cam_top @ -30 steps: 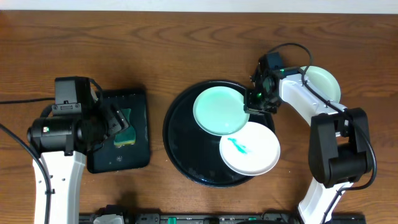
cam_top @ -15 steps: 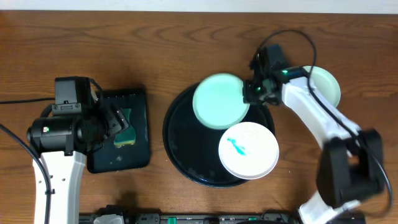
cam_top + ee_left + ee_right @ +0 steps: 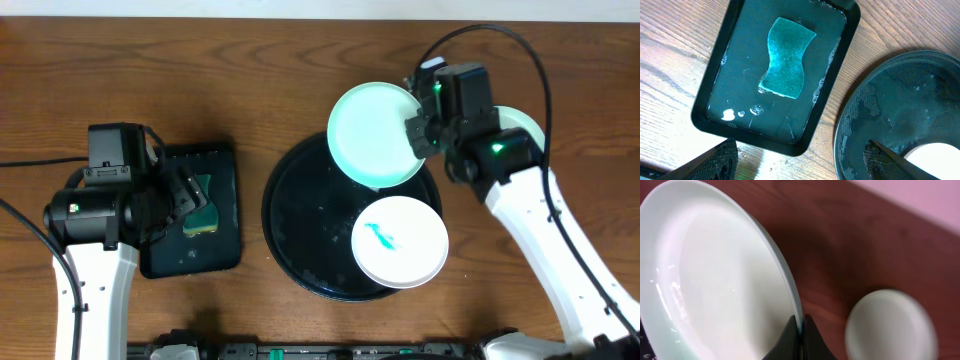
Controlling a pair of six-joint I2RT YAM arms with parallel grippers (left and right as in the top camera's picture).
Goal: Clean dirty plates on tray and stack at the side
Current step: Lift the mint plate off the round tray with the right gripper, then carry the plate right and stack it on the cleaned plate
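**Surface:** worktop (image 3: 250, 80), brown wood with a strong grain. A pale pinkish wall (image 3: 920, 200) ran along its far edge.

**Item 1:** round black tray (image 3: 300, 240), raised rim, at the worktop's centre. Its floor glistened wet.

**Item 2:** white plate (image 3: 400, 240), teal smear at centre. It lay on the tray's near-right part, its edge reaching over the rim.

**Item 3:** mint-green plate (image 3: 372, 135), grasped at its right rim by the clenched right pincer (image 3: 418, 135). It was held tilted above the tray's far rim.

**Item 4:** second mint-green plate (image 3: 525, 125), on bare worktop right of the tray, partly hidden by the arm.

**Item 5:** rectangular black tray (image 3: 715, 107), left of the round tray. It held shallow foamy water and a teal sponge (image 3: 786, 57).

**Item 6:** left pincer (image 3: 800, 159), released, jaws wide. It hovered over the rectangular tray, grasping nothing.
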